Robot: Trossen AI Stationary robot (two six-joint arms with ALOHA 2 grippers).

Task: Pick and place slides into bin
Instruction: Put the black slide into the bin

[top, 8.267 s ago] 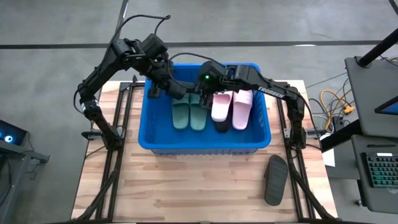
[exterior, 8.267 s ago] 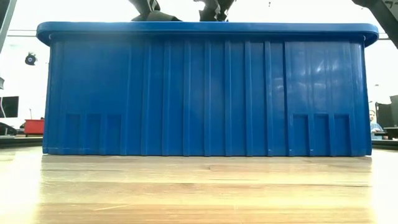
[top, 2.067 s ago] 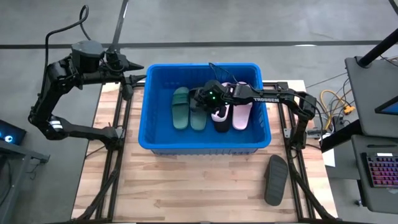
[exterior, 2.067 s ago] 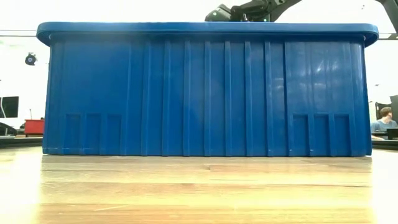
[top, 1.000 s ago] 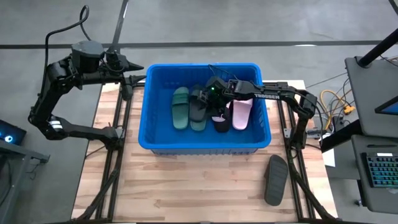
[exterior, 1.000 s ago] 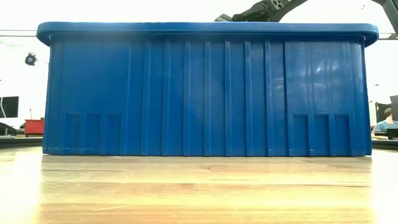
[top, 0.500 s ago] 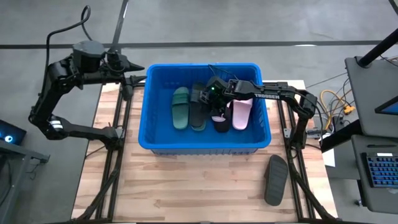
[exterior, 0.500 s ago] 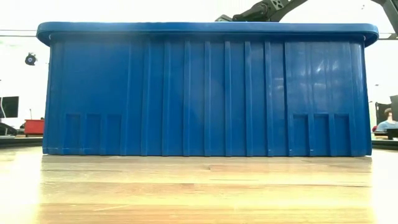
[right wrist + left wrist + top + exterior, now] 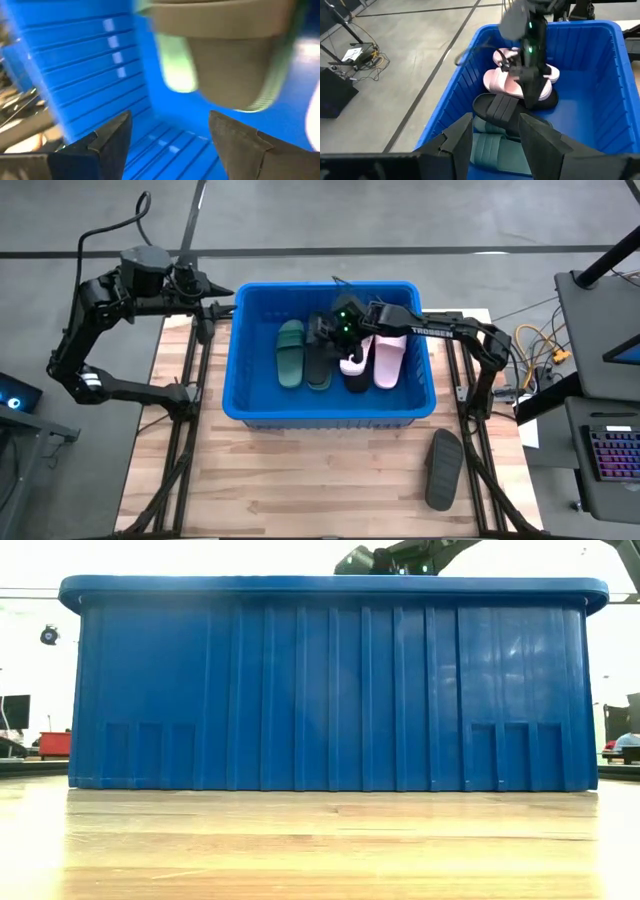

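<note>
Large bright blue ribbed plastic bin (image 9: pixel 258 395) on the wooden desk (image 9: pixel 300 480), holding rubber slides side by side: dark green (image 9: pixel 290 353), black (image 9: pixel 320 352), pale pink (image 9: pixel 390 358). One charcoal slide (image 9: pixel 444 469) left outside on the desk, near the right front corner, well apart from the bin. Right gripper (image 9: pixel 330 330) inside the bin, just above the black slide; jaws spread apart, grasping nothing. Left gripper (image 9: pixel 222 307) parked beside the bin's far left corner, jaws partly open and empty, touching nothing.
</note>
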